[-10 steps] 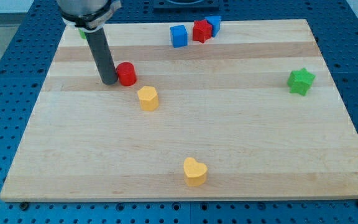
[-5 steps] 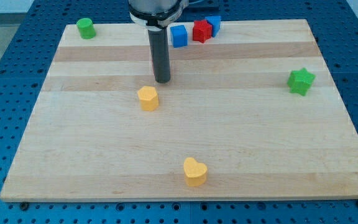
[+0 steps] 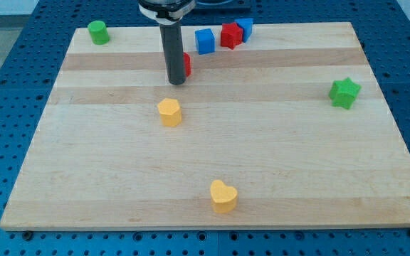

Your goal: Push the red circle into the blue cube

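The red circle (image 3: pixel 186 64) is mostly hidden behind my rod; only its right edge shows. My tip (image 3: pixel 176 81) rests on the board at the red circle's lower left, touching or nearly touching it. The blue cube (image 3: pixel 204 40) stands up and to the right of the red circle, a short gap away. A red block (image 3: pixel 230 35) sits right of the blue cube, and a second blue block (image 3: pixel 245 28) is behind that.
A yellow block (image 3: pixel 169 112) lies just below my tip. A yellow heart (image 3: pixel 223 195) sits near the view's bottom. A green star (image 3: pixel 344 92) is at the right, a green cylinder (image 3: pixel 97 31) at the top left. The wooden board (image 3: pixel 297 163) ends near each.
My rod swept right from the left side and then shifted back slightly left and up. The red circle moved right and up, closer to the blue cube.
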{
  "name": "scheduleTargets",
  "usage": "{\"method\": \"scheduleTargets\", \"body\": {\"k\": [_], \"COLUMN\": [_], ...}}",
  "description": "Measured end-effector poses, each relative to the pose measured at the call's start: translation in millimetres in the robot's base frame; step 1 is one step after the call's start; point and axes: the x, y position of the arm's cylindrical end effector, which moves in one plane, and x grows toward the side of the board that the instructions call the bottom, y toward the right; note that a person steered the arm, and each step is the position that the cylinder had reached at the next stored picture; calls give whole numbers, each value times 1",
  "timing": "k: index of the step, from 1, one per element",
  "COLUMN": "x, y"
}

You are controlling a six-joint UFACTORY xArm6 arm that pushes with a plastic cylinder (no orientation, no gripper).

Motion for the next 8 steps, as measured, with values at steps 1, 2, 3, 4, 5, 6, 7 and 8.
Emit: {"method": "scheduleTargets", "body": {"k": [1, 2, 3, 4, 5, 6, 7, 8], "x": [-10, -24, -44, -57, -63, -73, -85, -93], "y": [-12, -12, -12, -12, -12, -12, -12, -11]}}
